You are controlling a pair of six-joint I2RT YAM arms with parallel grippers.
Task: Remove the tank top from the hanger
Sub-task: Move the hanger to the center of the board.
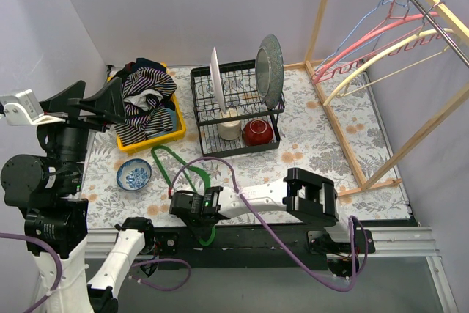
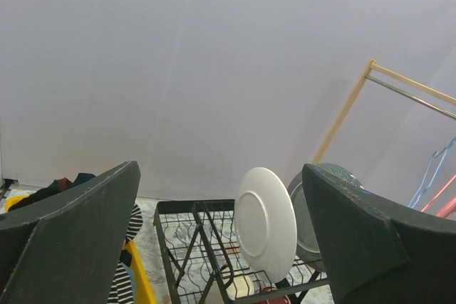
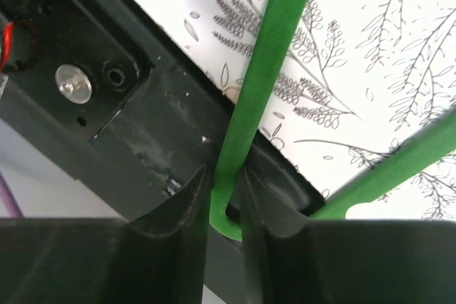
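Green hanger (image 3: 263,90) clamped at the near table edge; striped tank top (image 1: 143,100) off it, in the bin.
Right gripper (image 3: 222,179) was clenched on the hanger's thin bar close to a corner, over the black base rail (image 3: 107,126). The bar could have pivoted in the jaws, or dropped off the edge on release. Left gripper (image 2: 219,176) stood raised, spread wide and empty. Farther back, the tank top lay heaped in the yellow bin (image 1: 154,139), apparently clear of the hanger.
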